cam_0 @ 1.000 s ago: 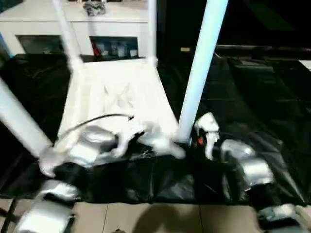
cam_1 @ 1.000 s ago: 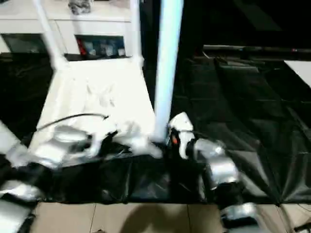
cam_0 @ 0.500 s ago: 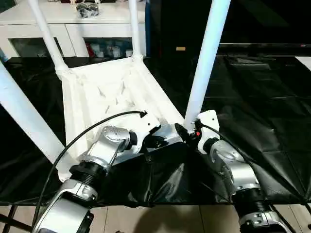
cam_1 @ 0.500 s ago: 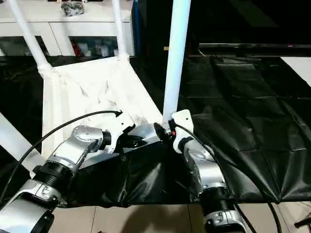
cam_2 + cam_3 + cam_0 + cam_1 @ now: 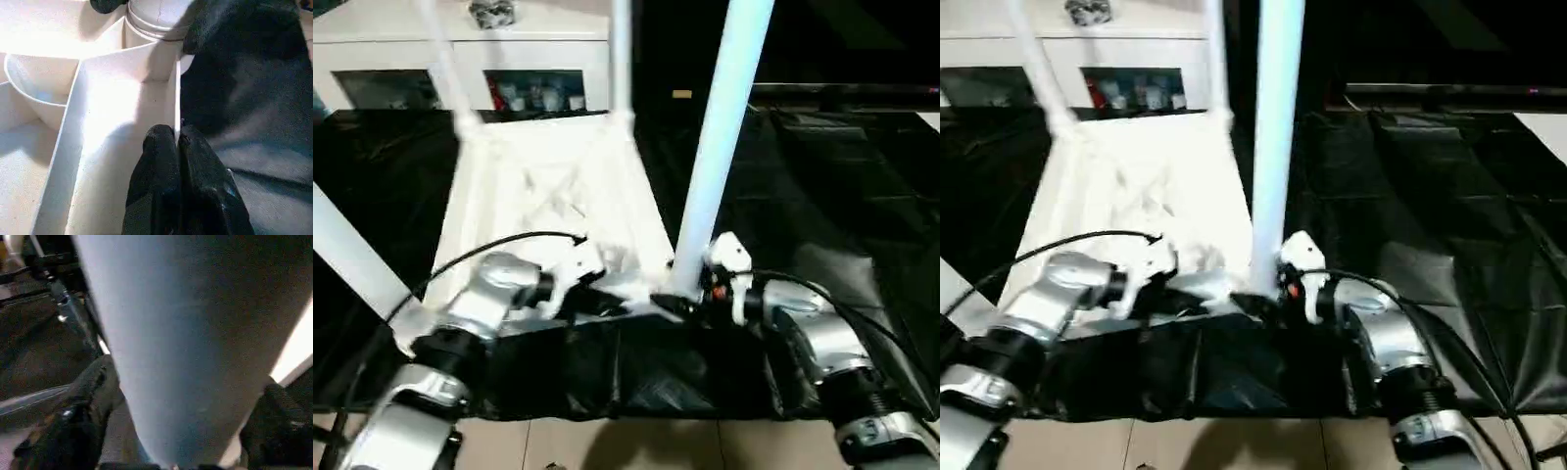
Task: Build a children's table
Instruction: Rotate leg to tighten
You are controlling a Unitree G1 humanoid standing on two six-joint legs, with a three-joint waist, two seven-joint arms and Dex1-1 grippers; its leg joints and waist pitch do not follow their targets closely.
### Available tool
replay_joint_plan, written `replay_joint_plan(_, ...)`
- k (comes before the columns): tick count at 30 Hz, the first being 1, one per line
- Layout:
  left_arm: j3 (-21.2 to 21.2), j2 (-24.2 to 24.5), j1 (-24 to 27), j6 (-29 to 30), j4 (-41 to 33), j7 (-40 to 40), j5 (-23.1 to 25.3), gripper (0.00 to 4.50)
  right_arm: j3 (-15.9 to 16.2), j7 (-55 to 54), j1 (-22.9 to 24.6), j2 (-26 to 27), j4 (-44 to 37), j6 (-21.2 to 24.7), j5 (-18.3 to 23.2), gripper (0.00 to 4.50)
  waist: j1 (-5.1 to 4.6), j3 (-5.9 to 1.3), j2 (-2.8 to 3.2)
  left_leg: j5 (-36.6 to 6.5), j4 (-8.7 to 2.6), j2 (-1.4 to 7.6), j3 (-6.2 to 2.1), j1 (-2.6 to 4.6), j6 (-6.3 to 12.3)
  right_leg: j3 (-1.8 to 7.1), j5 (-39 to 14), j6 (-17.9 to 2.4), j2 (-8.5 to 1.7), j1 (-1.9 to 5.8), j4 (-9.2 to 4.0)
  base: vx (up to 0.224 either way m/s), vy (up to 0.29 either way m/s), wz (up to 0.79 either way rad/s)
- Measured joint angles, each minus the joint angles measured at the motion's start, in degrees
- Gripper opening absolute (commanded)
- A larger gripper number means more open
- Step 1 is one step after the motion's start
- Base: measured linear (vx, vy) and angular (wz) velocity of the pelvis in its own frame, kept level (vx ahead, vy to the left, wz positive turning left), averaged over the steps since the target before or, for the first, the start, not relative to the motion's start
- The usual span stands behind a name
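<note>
The white tabletop (image 5: 548, 186) lies upside down on the black sheet, ribbed underside up. Legs rise from all its corner sockets: two at the far corners (image 5: 440, 59) (image 5: 620, 59), one at the near left (image 5: 352, 255) and one at the near right (image 5: 715, 147). My left gripper (image 5: 176, 142) is shut on the thin rim wall (image 5: 177, 98) of the tabletop, just beside the near right socket (image 5: 156, 19). My right gripper (image 5: 181, 411) grips the base of the near right leg (image 5: 186, 333), one black finger (image 5: 93, 396) on each side.
A white cabinet with glass doors (image 5: 460, 49) stands behind the tabletop. The black sheet (image 5: 822, 196) spreads to the right, wrinkled. Tiled floor (image 5: 636, 446) begins at the sheet's near edge. A black cable (image 5: 489, 245) arcs over my left forearm.
The whole picture has shifted and blurred, so the camera moved. Both grippers stay at the near right corner with the same holds.
</note>
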Motion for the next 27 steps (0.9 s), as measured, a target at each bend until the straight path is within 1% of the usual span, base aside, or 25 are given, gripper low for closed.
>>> replay_joint_plan(3,-0.34,0.70,-0.03,-0.53,0.45,-2.48,-0.42,0.00,0.85,4.30,-0.46,-1.16,-0.01,0.85,0.32,3.08,0.38,-0.02,-0.08,-0.01,0.01,0.00,0.00,-0.01,0.02,0.00,0.00,0.00,0.00,0.00,0.00,0.000,0.000,0.00)
replay_joint_plan(5,-0.48,0.94,-0.17,-0.66,0.74,-4.09,-0.61,0.00,1.05,6.69,-0.58,-1.76,0.00,1.23,0.55,3.03,0.92,-0.02,-0.09,-0.01,0.00,0.00,0.01,0.00,0.02,0.00,0.00,0.00,0.00,0.00,0.01,0.000,0.000,0.00)
replay_joint_plan(6,-0.48,1.03,-0.26,-0.77,0.97,-4.64,-0.65,0.00,1.16,7.51,-0.58,-1.87,0.00,1.34,0.71,2.91,1.12,-0.02,-0.09,-0.01,0.00,0.01,0.01,0.00,0.02,0.00,0.00,0.00,0.00,0.00,0.01,0.000,0.000,0.00)
replay_joint_plan(7,-0.49,1.15,-0.27,-1.00,1.12,-5.11,-0.65,0.00,1.37,8.04,-0.58,-1.90,0.00,1.45,0.94,2.69,1.24,-0.02,-0.09,-0.01,0.01,0.01,0.01,0.00,0.02,0.00,0.00,0.00,0.00,0.00,0.02,0.000,0.000,0.00)
replay_joint_plan(8,-0.49,1.28,-0.28,-1.17,1.27,-5.64,-0.65,0.00,1.58,8.43,-0.58,-1.94,0.00,1.57,1.08,2.69,1.33,-0.02,-0.08,-0.01,0.01,0.01,0.01,0.01,0.02,0.00,0.00,0.00,0.00,0.00,0.03,0.000,0.000,0.00)
replay_joint_plan(11,-0.49,1.32,-0.35,-1.22,1.56,-6.25,-0.64,0.00,1.79,8.64,-0.58,-1.97,-0.01,1.53,1.10,2.50,1.32,-0.02,-0.08,-0.01,0.05,0.01,0.01,0.02,0.01,0.01,0.00,0.00,0.00,0.00,0.04,0.000,0.000,0.00)
replay_joint_plan(15,-0.33,1.21,-0.42,-0.17,1.59,-6.05,-0.68,0.00,1.54,7.91,-0.21,-1.68,-0.55,2.13,1.12,2.49,1.31,-0.03,-0.07,-0.01,0.05,0.01,0.02,0.02,0.01,0.01,0.01,0.00,0.00,0.00,0.09,0.000,0.000,0.00)
replay_joint_plan(16,-0.04,1.04,-0.44,0.30,1.59,-5.17,-0.67,0.00,0.83,6.63,0.22,-1.15,-0.64,2.23,1.13,2.48,1.31,-0.03,-0.08,0.00,0.04,0.02,0.02,0.02,0.00,0.01,0.00,-0.01,0.00,0.04,0.10,0.000,0.000,0.00)
replay_joint_plan(19,0.85,-0.78,-0.71,1.99,1.61,-0.28,0.22,0.00,-2.36,-1.68,1.10,1.60,-0.26,2.25,0.73,2.48,1.09,-0.03,-0.13,0.03,0.15,0.02,0.03,0.10,-0.05,0.05,0.07,-0.09,-0.01,0.07,0.21,0.000,0.000,0.00)
replay_joint_plan(20,1.03,-1.57,-1.05,2.67,1.62,1.90,0.67,0.00,-3.41,-5.52,1.12,2.74,0.05,2.10,0.26,2.48,0.84,-0.01,-0.16,0.04,0.20,0.03,0.02,0.12,-0.07,0.05,0.08,-0.08,-0.01,0.07,0.24,0.000,0.000,0.00)
replay_joint_plan(21,1.22,-2.93,-1.59,3.98,1.63,4.83,1.29,0.00,-4.75,-10.95,1.12,4.15,0.29,2.14,-0.35,2.48,0.38,0.02,-0.20,0.08,0.22,0.03,0.02,0.12,-0.12,0.06,0.04,0.07,-0.01,0.07,0.22,0.000,0.000,0.00)
replay_joint_plan(23,1.44,-5.27,-2.03,5.80,1.58,9.17,1.89,0.00,-6.42,-18.72,1.14,6.21,0.44,2.10,-1.27,2.47,-0.53,0.00,-0.17,0.09,0.24,0.00,0.03,0.14,-0.14,0.11,0.05,0.10,-0.01,0.07,0.20,0.000,0.000,0.00)
replay_joint_plan(24,1.45,-5.97,-2.06,6.47,1.38,10.44,2.03,0.00,-6.65,-21.30,1.14,6.80,0.39,2.04,-1.86,2.47,-0.78,-0.03,-0.12,0.09,0.22,-0.01,0.03,0.15,-0.14,0.12,0.05,0.12,-0.01,0.07,0.20,0.000,0.000,0.00)
replay_joint_plan(27,1.86,-8.59,-2.06,8.61,0.55,14.98,2.97,0.00,-8.64,-30.36,0.69,10.24,0.25,1.89,-3.61,2.47,-1.01,-0.17,0.09,0.09,0.16,0.00,0.02,0.16,-0.15,0.11,0.03,0.14,-0.01,0.08,0.20,0.000,0.000,0.00)
